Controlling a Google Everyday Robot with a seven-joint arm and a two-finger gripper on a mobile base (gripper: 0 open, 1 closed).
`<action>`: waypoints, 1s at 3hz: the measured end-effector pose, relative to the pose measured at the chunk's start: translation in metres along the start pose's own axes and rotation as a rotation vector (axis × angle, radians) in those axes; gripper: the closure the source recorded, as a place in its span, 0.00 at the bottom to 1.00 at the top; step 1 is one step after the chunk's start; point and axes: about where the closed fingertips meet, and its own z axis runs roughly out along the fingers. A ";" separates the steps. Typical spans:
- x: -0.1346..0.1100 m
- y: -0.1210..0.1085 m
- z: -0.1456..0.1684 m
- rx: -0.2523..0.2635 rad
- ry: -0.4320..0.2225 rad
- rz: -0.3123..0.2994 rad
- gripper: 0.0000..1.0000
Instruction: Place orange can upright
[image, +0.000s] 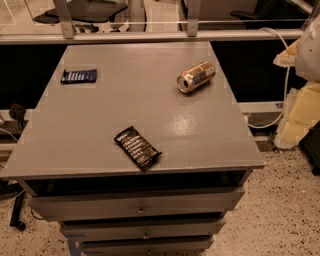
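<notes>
The orange can (196, 76) lies on its side on the grey cabinet top (125, 115), at the far right near the right edge. Its silver end with the pull tab faces front left, and its coppery body with pale label patches points back right. My gripper (298, 95) shows only as pale cream parts at the right edge of the camera view. It is off the cabinet top, to the right of the can and apart from it. It holds nothing that I can see.
A dark blue snack packet (79, 76) lies at the far left of the top. A black snack packet (137, 148) lies near the front edge. Drawers (140, 205) sit below the front. A rail (150, 36) and a white cable (286, 75) are behind and to the right.
</notes>
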 end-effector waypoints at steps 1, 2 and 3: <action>-0.001 -0.003 -0.001 0.014 -0.004 0.003 0.00; -0.007 -0.027 0.013 0.056 -0.058 -0.017 0.00; -0.020 -0.087 0.043 0.132 -0.150 -0.072 0.00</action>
